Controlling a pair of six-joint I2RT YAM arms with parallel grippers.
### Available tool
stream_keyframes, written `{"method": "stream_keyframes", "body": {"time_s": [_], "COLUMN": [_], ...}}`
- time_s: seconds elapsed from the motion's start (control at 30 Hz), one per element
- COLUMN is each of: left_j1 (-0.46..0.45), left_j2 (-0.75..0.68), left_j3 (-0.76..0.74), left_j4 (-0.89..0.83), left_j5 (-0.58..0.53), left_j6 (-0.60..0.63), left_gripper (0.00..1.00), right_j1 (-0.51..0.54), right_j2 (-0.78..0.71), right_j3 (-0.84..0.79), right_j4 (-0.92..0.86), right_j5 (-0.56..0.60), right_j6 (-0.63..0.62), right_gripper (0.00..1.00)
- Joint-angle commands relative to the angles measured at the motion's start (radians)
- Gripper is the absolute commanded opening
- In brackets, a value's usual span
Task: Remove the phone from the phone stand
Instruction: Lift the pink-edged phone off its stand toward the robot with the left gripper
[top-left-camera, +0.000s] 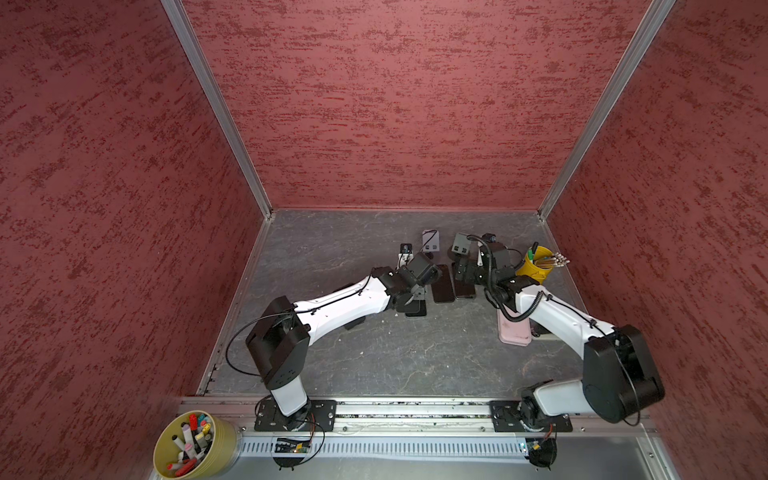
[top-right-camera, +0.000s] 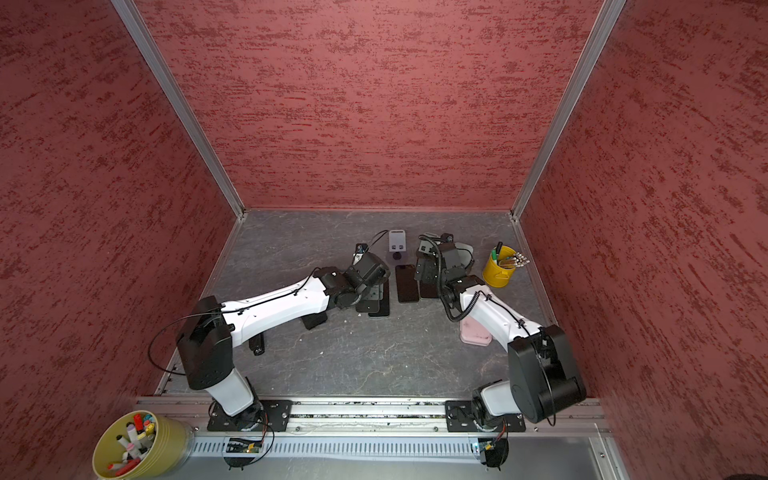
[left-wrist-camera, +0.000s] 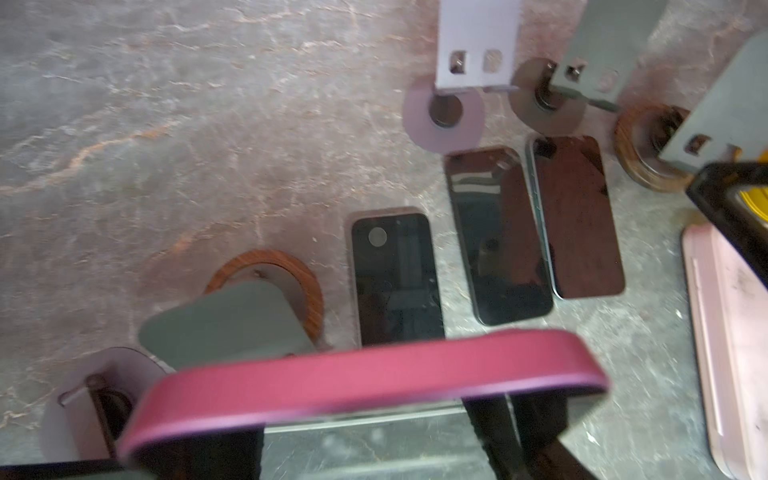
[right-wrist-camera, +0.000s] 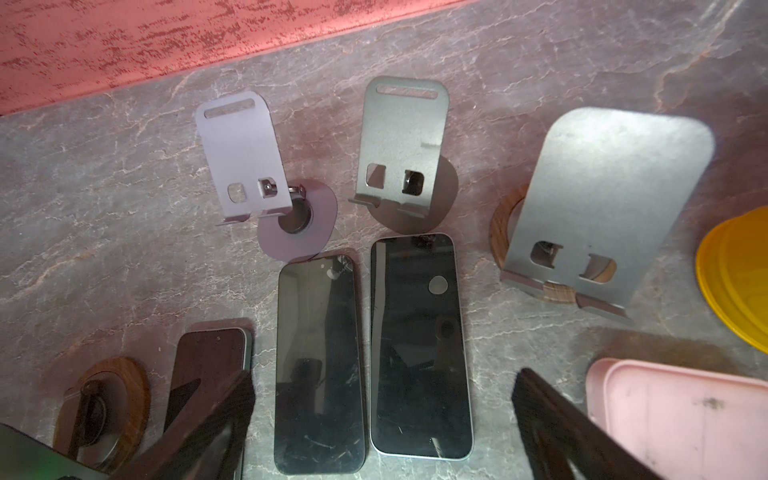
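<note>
Fingers (left-wrist-camera: 492, 436) on the left, mostly hidden, grip a blurred magenta phone (left-wrist-camera: 365, 386).

two dark phones (right-wrist-camera: 318, 361) lie flat side by side on the grey tabletop (right-wrist-camera: 104, 208), just beside a lilac stand (right-wrist-camera: 245, 158) and a grey stand (right-wrist-camera: 405, 145). a bigger stand (right-wrist-camera: 606, 199) on a wooden ring is near a yellow cup (right-wrist-camera: 735, 274). the fingers (right-wrist-camera: 557, 436) stand wide apart.
</note>
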Motion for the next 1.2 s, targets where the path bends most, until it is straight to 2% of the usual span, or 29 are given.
{"method": "stream_keyframes", "body": {"time_s": [0.0, 0.13, 0.4, 0.67, 1.17], "left_j1": [-0.021, -0.056, -0.098, -0.111, -0.114], "left_j2": [0.033, 0.049, 0.06, 0.043, 0.094], "left_j3": [0.023, 0.0, -0.023, -0.083, -0.112], "left_j4": [-0.041, -0.028, -0.036, -0.061, -0.099], "left_j5": [0.054, 0.111, 0.206, 0.38, 0.495], "left_j6": [-0.011, -0.059, -0.076, -0.107, -0.098], "left_gripper": [0.64, 0.64, 0.64, 0.64, 0.65], "right_j1": [-0.01, -0.01, -0.01, -0.01, -0.01], "right_j2": [-0.035, -0.057, -0.09, -0.136, -0.146], "right_j3": [0.021, 0.012, -0.015, -0.058, -0.085], "right_j4": [-0.025, -0.048, -0.085, -0.076, -0.061], "right_j5": [0.032, 0.055, 0.079, 0.087, 0.094], "right_j6": [0.025, 0.04, 0.061, 0.083, 0.079], "right_gripper": [0.99, 0.99, 0.99, 0.99, 0.99]}}
